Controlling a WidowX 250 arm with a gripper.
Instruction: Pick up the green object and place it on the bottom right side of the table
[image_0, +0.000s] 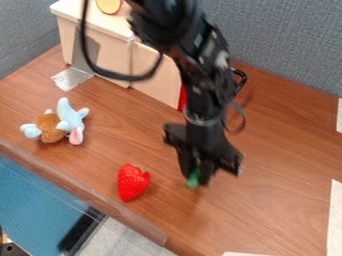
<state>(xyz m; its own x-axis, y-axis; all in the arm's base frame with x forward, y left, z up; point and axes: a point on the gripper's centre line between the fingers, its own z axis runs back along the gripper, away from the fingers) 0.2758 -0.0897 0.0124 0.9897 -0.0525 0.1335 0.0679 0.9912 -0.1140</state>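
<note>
1. So the black gripper (196, 180) is hanging down over the wooden table (270, 215), a bit below and right of the middle of the camera view, with the arm (207, 75) coming in from the top edge.
2. State of the gripper: narrow, pinched around the green object (193, 179). A bit of green pokes out at its tips. Can't tell if that's touching the wood or slightly up.
3. So the green thing isn't at the bottom right, it's nearer the middle.
4. Big red strawberry (133, 184) just beside it on the left, near the table's front edge.
5. Further left there's a plush toy (71, 120), light blue, brown and pink, lying on the wood.
6. Cream drawer box (107, 47) at the back, yellow round thing (109, 5) on top, shiny silver patch (70, 78) on the table by its left corner.
7. Oh, and white strips (335, 215) along the right edge, grey partition (284, 47) behind it all.
</note>
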